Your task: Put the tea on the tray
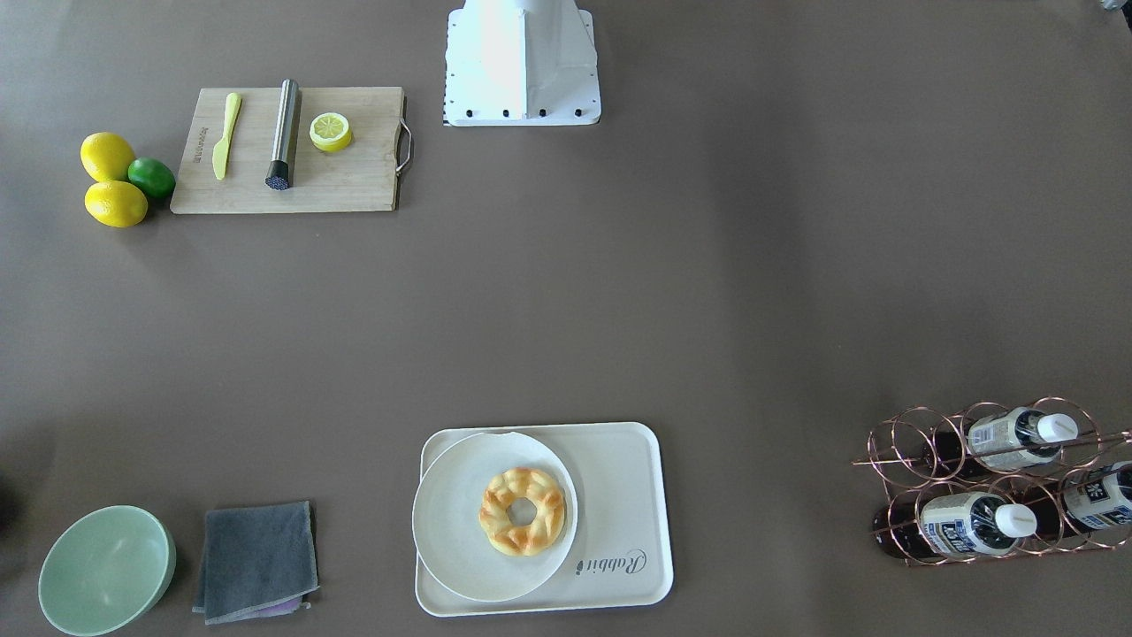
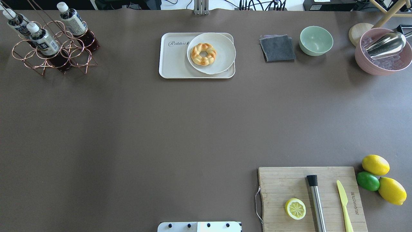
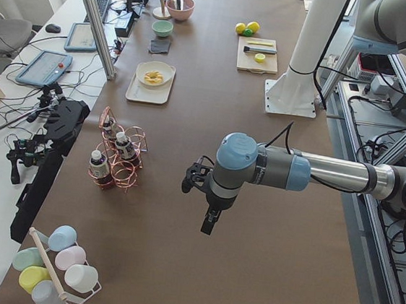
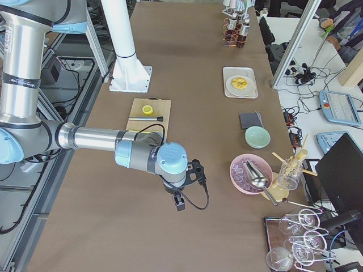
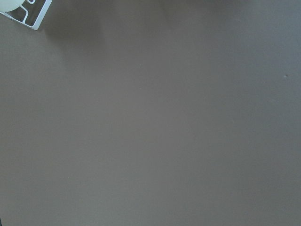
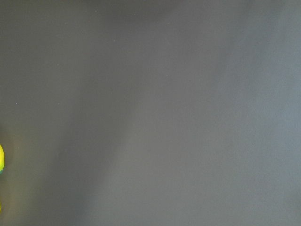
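Note:
Three tea bottles lie slanted in a copper wire rack (image 1: pixel 911 440): one upper (image 1: pixel 1011 436), one lower (image 1: pixel 966 524), one at the frame edge (image 1: pixel 1099 495). In the overhead view they show at the far left (image 2: pixel 74 21) (image 2: pixel 44 41) (image 2: pixel 16 22). The cream tray (image 1: pixel 623 495) (image 2: pixel 173 61) marked "Rabbit" holds a round white plate (image 1: pixel 447 522) with a ring-shaped pastry (image 1: pixel 523 510). My left gripper (image 3: pixel 209 223) hangs over bare table, apart from the rack. My right gripper (image 4: pixel 179 202) hangs over bare table near a pink bowl. I cannot tell whether either is open or shut.
A wooden cutting board (image 2: pixel 280 183) carries a lemon half (image 2: pixel 295 208), a steel rod (image 2: pixel 316 201) and a yellow knife (image 2: pixel 343 204). Two lemons and a lime (image 2: pixel 368 180) lie beside it. A grey cloth (image 2: pixel 277 48), green bowl (image 2: pixel 316 40) and pink bowl (image 2: pixel 363 59) stand along the far edge.

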### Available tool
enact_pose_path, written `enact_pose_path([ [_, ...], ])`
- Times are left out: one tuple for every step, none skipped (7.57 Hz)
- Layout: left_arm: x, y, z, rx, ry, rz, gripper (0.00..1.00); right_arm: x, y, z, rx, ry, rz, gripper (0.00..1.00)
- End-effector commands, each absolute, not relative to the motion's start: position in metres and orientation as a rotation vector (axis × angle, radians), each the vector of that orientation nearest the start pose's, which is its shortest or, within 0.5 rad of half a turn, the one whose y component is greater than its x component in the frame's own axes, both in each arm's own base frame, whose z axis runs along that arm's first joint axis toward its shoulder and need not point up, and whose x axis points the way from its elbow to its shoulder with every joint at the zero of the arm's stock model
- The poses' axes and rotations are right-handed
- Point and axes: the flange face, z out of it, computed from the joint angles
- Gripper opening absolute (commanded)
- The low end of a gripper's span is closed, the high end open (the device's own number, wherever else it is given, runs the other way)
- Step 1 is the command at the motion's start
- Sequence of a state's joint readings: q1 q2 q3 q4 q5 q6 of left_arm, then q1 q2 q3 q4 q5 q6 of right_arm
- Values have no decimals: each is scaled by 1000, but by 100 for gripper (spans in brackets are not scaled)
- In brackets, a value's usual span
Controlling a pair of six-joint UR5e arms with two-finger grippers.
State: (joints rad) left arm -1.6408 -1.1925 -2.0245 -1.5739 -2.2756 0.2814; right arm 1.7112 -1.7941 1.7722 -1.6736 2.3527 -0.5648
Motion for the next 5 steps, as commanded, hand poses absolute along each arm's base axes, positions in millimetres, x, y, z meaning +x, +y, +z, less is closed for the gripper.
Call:
enact_pose_path([
  [-94,-376,548,277,696,107,95,104,-400,645,169,-778,-342,100],
  [-88,-401,518,322,779,51,95,95,-408,637,187,-796,-350,100],
  [-57,-436,483,329,814,36,95,83,-413,633,188,-819,-352,100],
  [-38,-453,478,369,831,58,94,78,-414,635,193,-819,-367,100],
  [-25,-485,480,431,859,17,94,75,-414,636,195,-825,-373,100],
])
